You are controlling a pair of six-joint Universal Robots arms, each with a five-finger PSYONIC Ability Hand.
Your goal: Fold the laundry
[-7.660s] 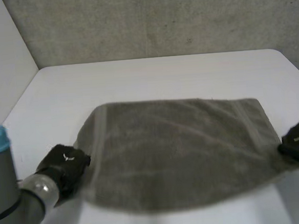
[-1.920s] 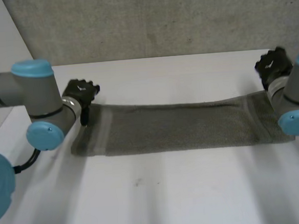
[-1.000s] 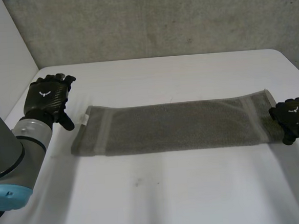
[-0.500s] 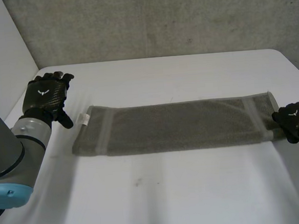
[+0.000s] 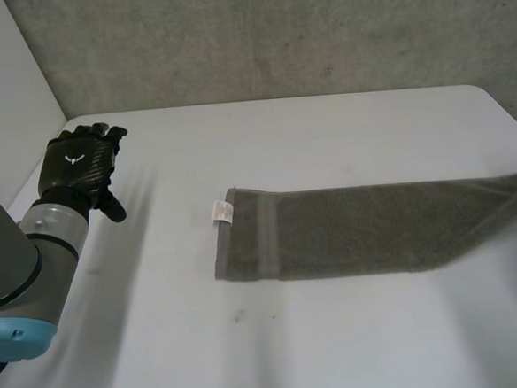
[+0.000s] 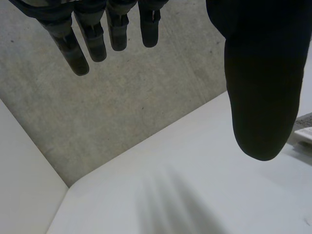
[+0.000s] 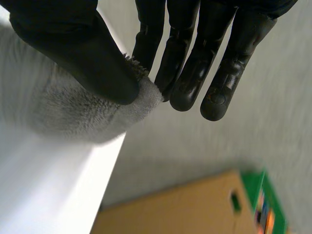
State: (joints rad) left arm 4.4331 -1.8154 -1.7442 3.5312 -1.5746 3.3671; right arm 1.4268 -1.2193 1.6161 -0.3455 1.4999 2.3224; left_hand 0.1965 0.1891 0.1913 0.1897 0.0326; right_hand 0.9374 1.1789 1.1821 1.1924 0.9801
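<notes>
We see the long grey terry towel (image 5: 358, 227), folded into 1 narrow strip, lying on the white table (image 5: 340, 348). Its white label (image 5: 222, 212) is at the end nearer the left hand (image 5: 77, 164), and its far end is cut off at the head view's edge. The right hand (image 7: 73, 53) pinches a towel end between thumb and fingers (image 7: 185, 73); which corner, we cannot tell. The left hand hovers well apart, fingers straight, released.
</notes>
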